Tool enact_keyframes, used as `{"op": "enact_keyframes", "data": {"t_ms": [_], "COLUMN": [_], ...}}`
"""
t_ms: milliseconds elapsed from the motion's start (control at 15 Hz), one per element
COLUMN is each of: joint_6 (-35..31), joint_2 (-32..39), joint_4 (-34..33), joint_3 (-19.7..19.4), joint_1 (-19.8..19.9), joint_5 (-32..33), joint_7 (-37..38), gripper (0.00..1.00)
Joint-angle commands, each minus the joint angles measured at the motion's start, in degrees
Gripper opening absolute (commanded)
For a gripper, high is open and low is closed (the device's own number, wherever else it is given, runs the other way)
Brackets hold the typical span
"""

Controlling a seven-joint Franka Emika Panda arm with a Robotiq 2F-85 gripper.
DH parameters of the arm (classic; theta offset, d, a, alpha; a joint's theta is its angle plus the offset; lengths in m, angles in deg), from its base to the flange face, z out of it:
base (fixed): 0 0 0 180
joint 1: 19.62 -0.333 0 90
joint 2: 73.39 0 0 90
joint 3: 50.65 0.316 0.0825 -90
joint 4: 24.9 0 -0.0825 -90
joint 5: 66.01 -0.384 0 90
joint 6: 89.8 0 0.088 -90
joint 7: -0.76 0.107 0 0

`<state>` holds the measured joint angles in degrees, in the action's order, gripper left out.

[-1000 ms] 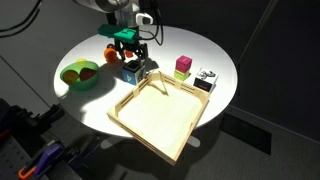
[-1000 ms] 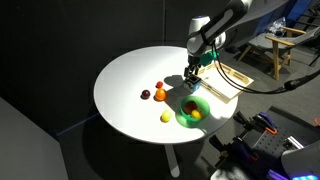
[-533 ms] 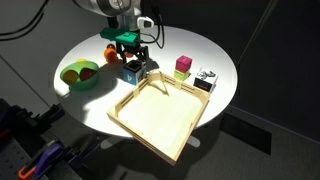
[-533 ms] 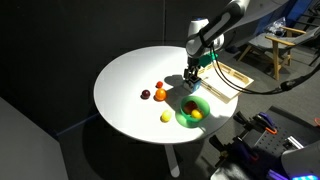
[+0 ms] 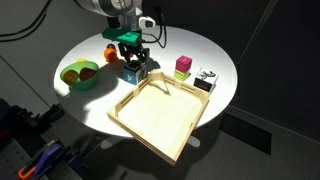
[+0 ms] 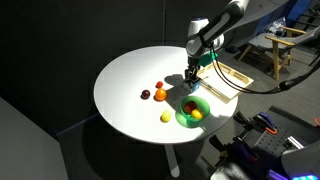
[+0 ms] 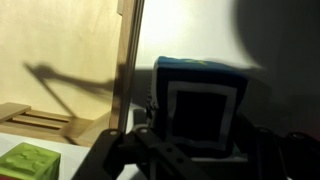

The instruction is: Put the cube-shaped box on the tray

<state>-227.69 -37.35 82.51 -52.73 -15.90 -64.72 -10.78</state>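
Note:
The cube-shaped box, blue-sided with a white square outline on its black top, stands on the white round table just beyond the tray's far corner. My gripper is lowered straight over it, with its fingers on either side. In the wrist view the box fills the space between the dark fingers, which are still closing. The tray, pale with a light-wood rim, lies next to the box and holds nothing. In the wrist view its rim stands just left of the box. The gripper also shows in an exterior view.
A green bowl with fruit sits on the other side of the box from the tray. An orange fruit lies behind the gripper. A pink-and-green block and a black-and-white box stand past the tray. Loose fruits lie mid-table.

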Motion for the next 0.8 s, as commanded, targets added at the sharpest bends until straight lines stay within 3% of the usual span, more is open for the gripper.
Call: {"op": "enact_keyframes", "data": {"t_ms": [0,333,733], "joint_6": [2.31,5.84,10.02], "joint_2": [-0.76,-4.39,-8.88], "joint_4": [-0.82,0.18,1.18], "joint_3": [-0.39,-1.27,-2.71], "joint_1": [-0.13,-0.52,-0.77], "joint_5": [1.82,2.75,3.87], "joint_7": [1.44,3.32,6.74], "gripper": [0.37,0.03,0.03]}}
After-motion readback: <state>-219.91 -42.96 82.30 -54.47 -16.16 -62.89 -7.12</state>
